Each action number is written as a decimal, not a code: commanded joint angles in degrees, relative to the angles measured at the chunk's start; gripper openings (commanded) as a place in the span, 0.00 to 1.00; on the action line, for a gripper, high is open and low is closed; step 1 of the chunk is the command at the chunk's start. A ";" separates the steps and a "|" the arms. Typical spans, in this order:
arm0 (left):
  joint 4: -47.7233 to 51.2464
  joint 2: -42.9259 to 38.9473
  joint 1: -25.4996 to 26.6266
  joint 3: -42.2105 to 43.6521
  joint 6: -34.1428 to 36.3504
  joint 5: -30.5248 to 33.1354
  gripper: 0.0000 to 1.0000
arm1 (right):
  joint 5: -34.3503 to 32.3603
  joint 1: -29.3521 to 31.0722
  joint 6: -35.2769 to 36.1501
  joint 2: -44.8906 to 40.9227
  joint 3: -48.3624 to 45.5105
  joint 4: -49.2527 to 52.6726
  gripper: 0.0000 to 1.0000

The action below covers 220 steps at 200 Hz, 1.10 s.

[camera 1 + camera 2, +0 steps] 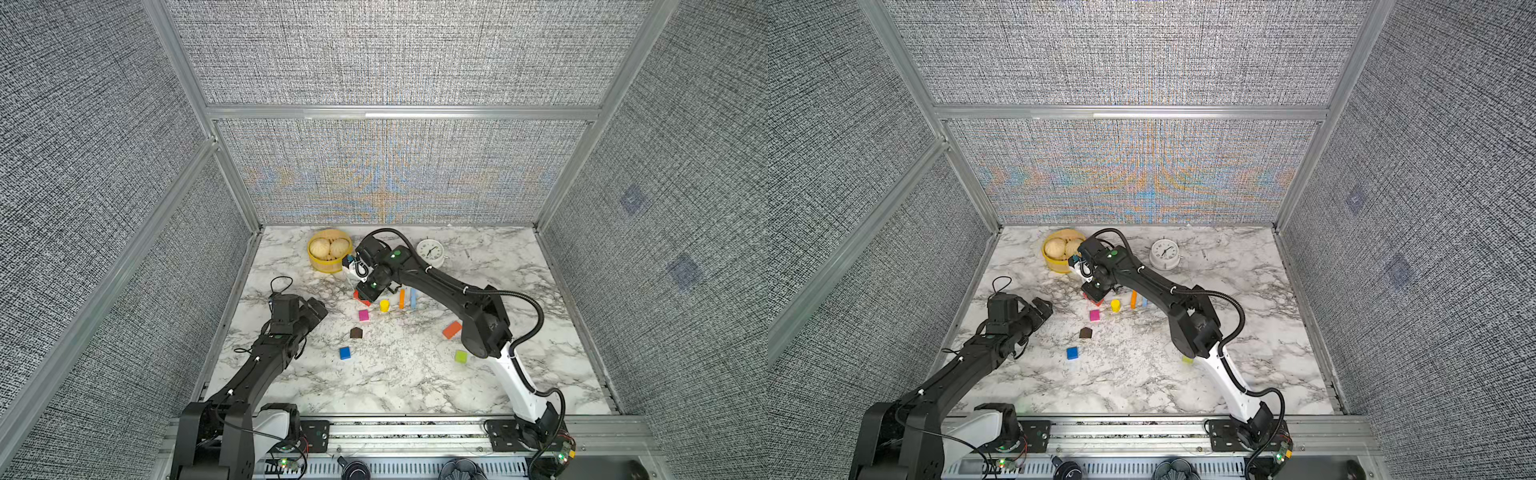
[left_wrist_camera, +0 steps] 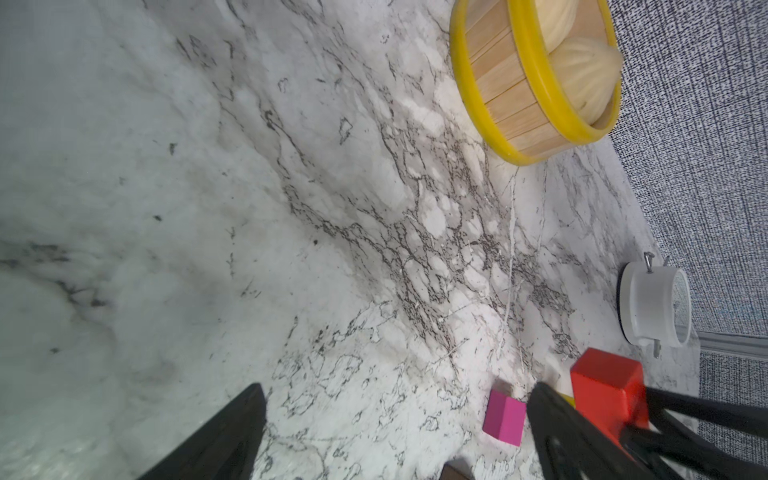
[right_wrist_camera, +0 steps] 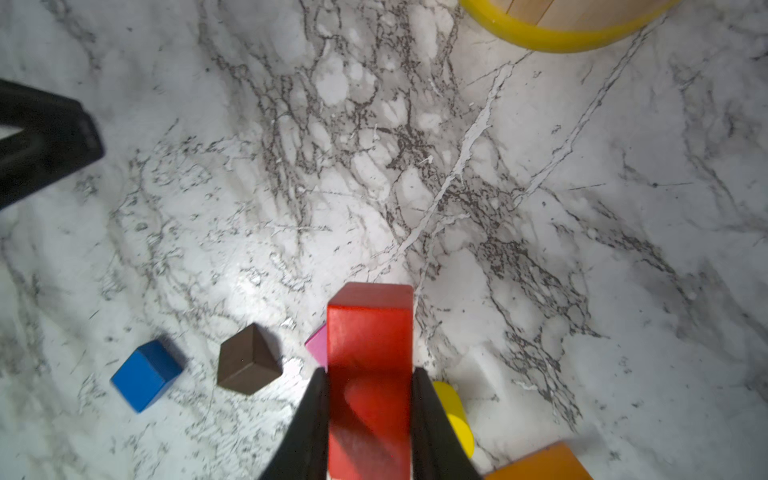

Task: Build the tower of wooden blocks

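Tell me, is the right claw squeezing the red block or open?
Shut on it. In the right wrist view the right gripper's two black fingers press against both sides of the red brick.

Both top views are looking steeply down from high above the near edge of the marble table, facing the far wall and taking in the whole tabletop. The left wrist camera is skimming low and close toward the far edge, catching the steamer basket and alarm clock, while the right wrist camera is looking down from very near; both are sharing the red brick, pink cube and basket rim.
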State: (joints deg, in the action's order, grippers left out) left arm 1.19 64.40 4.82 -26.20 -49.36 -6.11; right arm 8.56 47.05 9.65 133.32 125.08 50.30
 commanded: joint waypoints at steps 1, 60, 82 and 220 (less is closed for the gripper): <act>0.12 0.13 0.02 -1.13 1.85 -1.94 0.99 | 3.36 0.15 5.93 -4.98 -6.29 1.88 0.17; 0.04 -0.57 0.01 -1.45 2.82 -3.91 0.99 | 2.79 0.35 11.94 -17.67 -28.13 -2.85 0.17; 0.65 -0.50 0.01 -1.92 3.31 -4.69 0.99 | 2.78 0.69 13.05 -20.15 -34.23 -6.51 0.20; 2.06 2.22 0.09 -4.10 5.59 -8.24 0.99 | 1.70 0.77 17.32 -18.80 -42.94 -14.01 0.39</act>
State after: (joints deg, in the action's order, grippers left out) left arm 2.09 65.80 4.84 -29.36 -45.21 -12.88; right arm 11.38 47.75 26.35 114.15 82.39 37.28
